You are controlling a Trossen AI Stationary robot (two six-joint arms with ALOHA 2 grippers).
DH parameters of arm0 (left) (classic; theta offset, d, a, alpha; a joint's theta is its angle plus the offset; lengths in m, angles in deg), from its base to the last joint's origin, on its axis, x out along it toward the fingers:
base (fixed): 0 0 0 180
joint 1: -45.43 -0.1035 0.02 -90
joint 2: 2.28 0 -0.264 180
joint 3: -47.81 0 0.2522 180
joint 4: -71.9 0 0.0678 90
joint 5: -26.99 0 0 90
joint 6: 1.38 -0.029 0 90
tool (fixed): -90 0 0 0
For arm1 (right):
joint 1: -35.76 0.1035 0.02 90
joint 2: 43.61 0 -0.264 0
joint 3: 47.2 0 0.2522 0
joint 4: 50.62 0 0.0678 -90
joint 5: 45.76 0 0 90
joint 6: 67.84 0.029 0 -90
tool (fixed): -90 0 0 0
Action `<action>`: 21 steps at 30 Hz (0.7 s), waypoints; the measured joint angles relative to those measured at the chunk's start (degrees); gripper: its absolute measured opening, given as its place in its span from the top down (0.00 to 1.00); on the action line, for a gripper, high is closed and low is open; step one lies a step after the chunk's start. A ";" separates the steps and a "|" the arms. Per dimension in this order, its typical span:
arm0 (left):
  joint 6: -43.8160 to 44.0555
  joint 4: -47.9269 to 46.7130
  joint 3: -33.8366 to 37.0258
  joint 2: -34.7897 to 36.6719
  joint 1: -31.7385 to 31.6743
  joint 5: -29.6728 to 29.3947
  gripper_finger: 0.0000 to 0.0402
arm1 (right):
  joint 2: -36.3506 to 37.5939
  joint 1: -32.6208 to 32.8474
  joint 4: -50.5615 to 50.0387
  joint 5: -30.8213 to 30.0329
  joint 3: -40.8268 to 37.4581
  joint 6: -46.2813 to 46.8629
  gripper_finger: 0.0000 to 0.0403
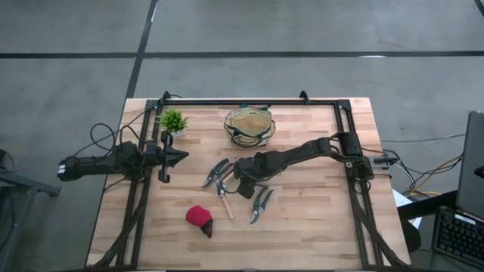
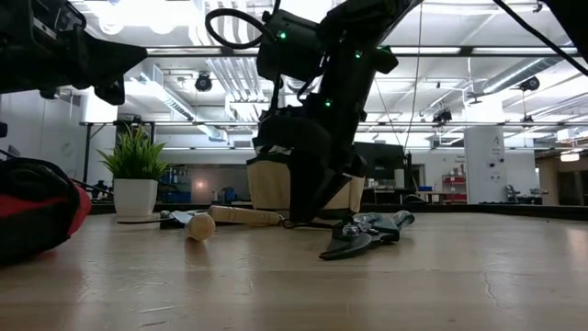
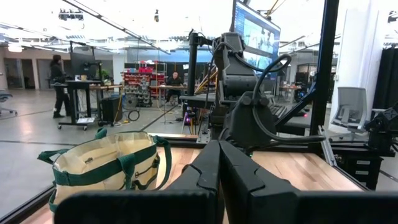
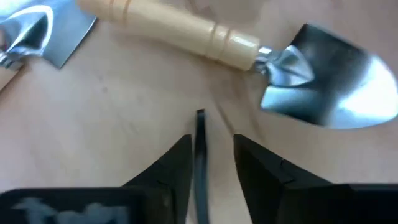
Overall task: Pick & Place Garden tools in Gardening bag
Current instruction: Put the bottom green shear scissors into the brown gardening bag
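Observation:
My right gripper (image 1: 245, 184) (image 4: 211, 140) points steeply down at the table's middle, open, fingertips just short of a wooden-handled silver trowel (image 4: 186, 30) lying flat. A thin dark strip shows between the fingers; what it is I cannot tell. A second trowel's blade (image 4: 43, 31) lies beside it, its handle (image 1: 224, 204) toward the near edge. Two dark pruners (image 1: 218, 172) (image 1: 261, 204) lie on either side. A red rounded item (image 1: 200, 219) lies nearer the front. The tan gardening bag (image 1: 249, 125) stands at the far edge. My left gripper (image 1: 181, 156) (image 3: 219, 163) waits shut at the left.
A small potted plant (image 1: 172, 121) stands at the far left, close to my left gripper. A black frame (image 1: 249, 101) runs along the table's far edge and down both sides. Bare wood lies at the near right (image 1: 318, 227).

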 joint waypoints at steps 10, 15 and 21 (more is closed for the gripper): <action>0.00 -0.02 0.01 0.00 -0.01 -0.01 0.98 | 0.00 -1.22 3.21 8.29 -0.42 0.48 0.98; 0.00 -0.04 0.00 0.00 -0.01 -0.01 0.98 | 1.39 -1.34 5.15 11.94 -0.42 0.65 0.98; 0.00 -0.05 0.01 0.01 0.01 0.00 0.98 | 4.63 -1.18 4.99 12.08 -0.42 0.68 0.98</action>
